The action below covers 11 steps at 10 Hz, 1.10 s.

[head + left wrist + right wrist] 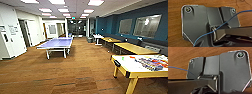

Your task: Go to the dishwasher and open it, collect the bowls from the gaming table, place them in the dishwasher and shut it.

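Though either tool's state cannot be told, gaming table (130, 65) at right, green bowl (122, 58) on it

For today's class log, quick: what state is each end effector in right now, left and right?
Left end effector: cannot be told from the left wrist view.
Right end effector: cannot be told from the right wrist view.

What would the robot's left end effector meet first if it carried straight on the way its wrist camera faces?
Probably the robot's own dark plate, which lies in front of the brown wood-grain floor in the left wrist view. How far off it lies is unclear, and the fingers cannot be made out.
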Motion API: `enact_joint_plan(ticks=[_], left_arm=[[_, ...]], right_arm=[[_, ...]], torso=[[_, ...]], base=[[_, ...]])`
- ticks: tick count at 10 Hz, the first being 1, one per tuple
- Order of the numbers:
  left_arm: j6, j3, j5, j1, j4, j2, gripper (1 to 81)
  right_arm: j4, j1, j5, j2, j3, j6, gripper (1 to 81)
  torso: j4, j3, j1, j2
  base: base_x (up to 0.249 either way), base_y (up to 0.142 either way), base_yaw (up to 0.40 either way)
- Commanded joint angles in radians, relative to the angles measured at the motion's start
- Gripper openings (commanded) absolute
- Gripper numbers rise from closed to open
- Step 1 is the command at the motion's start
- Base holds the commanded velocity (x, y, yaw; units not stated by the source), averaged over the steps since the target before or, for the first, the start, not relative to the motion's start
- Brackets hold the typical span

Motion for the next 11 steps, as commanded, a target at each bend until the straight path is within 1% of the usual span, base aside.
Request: enact_joint_plan(ticks=[1,11], left_arm=[[0.003,0.005,0.044,-0.066,0.005,-0.003,81.1],[0.003,0.005,0.044,-0.066,0.005,-0.005,81.1]], right_arm=[[-0.009,0.045,-0.051,0.007,0.007,-0.005,81.1],[-0.009,0.045,-0.052,0.008,0.007,-0.005,81.1]], torso=[[0.000,0.000,0.000,0.000],[0.000,0.000,0.000,0.000]], base=[[0.000,0.000,-0.381],[0.000,0.000,-0.381]])
